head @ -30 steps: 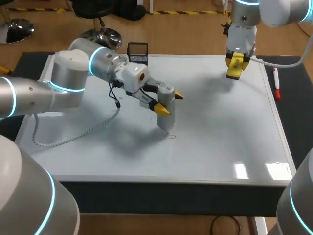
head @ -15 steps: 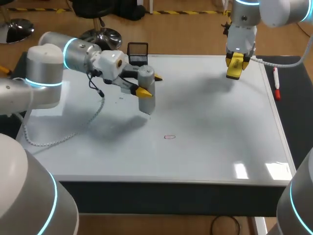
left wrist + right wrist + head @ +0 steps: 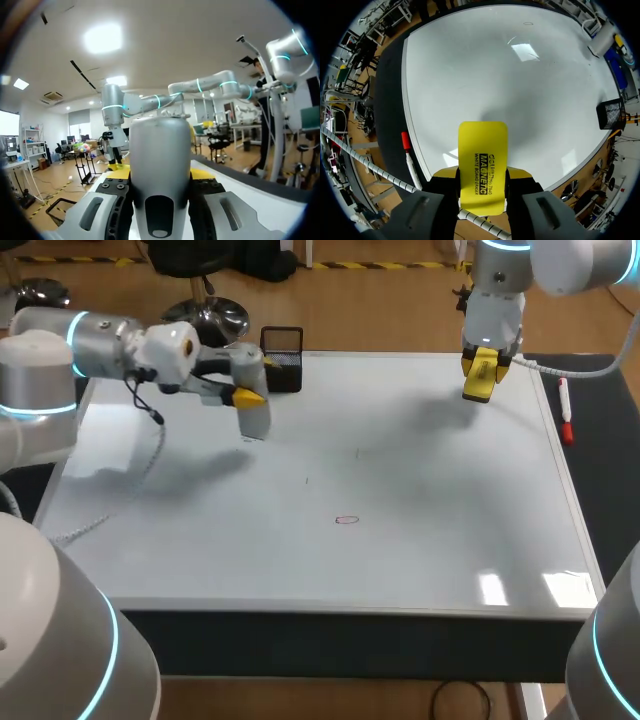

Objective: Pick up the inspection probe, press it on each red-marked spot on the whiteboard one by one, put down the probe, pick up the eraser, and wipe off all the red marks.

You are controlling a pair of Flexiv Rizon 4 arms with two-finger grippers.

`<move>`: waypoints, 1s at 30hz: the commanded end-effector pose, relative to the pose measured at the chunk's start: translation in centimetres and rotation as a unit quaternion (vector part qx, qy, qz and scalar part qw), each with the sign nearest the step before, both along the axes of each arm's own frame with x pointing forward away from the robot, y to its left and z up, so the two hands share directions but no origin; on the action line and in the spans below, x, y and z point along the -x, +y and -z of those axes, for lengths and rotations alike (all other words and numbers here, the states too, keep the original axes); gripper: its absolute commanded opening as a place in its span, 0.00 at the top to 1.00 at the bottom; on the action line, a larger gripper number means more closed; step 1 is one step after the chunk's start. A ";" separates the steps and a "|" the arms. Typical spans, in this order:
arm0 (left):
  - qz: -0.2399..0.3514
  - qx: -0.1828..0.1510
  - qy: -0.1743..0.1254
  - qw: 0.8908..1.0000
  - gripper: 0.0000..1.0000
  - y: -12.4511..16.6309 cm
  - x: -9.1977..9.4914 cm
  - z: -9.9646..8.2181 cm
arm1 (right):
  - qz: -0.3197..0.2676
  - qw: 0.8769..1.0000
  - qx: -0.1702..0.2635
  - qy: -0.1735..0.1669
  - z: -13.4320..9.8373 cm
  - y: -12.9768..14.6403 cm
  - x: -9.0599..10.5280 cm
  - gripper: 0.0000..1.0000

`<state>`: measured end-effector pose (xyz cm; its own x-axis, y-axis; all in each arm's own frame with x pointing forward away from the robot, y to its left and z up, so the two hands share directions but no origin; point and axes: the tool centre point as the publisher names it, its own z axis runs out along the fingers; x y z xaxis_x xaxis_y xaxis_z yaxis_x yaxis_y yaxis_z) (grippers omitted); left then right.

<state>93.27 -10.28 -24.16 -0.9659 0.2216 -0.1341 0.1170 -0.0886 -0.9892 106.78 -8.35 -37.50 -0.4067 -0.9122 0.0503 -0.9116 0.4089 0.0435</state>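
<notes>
Head view, probe: the grey cylindrical inspection probe (image 3: 256, 410) with a rounded top hangs upright over the far left corner of the glossy whiteboard (image 3: 440, 540). Its shadow lies apart from it on the board.
Head view, left gripper (image 3: 250, 392): clamped around the probe's upper part. One yellow tip shows on the near side.
Head view, red mark: a small red oval outline (image 3: 346, 520) sits near the board's middle, towards the near edge and well apart from the probe.
Head view, right gripper (image 3: 482, 368): pinches the flat yellow eraser (image 3: 476, 390) above the far right corner.
Head view, others: a black mesh basket (image 3: 282, 358) stands at the far edge, just beside the probe. A red-capped marker pen (image 3: 565, 412) lies off the board's right edge.
Left wrist view: the left gripper (image 3: 160, 172) has both fingers pressed on the probe (image 3: 160, 145), whose smooth domed body has a dark oval slot low down. Part of the board's surface shows here, but the red mark does not.
Right wrist view: the right gripper (image 3: 482, 172) grips the eraser (image 3: 482, 147), and the black print on its face shows. Ahead lie the whiteboard (image 3: 485, 70), the red oval (image 3: 528, 23) far off, the basket (image 3: 611, 114) and the marker pen (image 3: 411, 162).
</notes>
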 end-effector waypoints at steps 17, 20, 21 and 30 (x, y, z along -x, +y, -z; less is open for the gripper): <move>-0.045 0.019 -0.005 0.999 1.00 4.6 -2.3 -0.4 | -0.001 1.000 0.002 0.000 -0.1 -0.1 0.0 1.00; -0.043 0.019 -0.006 0.999 1.00 4.7 -2.2 -0.5 | -0.001 1.000 0.002 0.000 -0.1 -0.1 0.0 1.00; -0.043 0.019 -0.006 0.999 1.00 4.7 -2.2 -0.5 | -0.001 1.000 0.002 0.000 -0.1 -0.1 0.0 1.00; -0.043 0.019 -0.006 0.999 1.00 4.7 -2.2 -0.5 | -0.001 1.000 0.002 0.000 -0.1 -0.1 0.0 1.00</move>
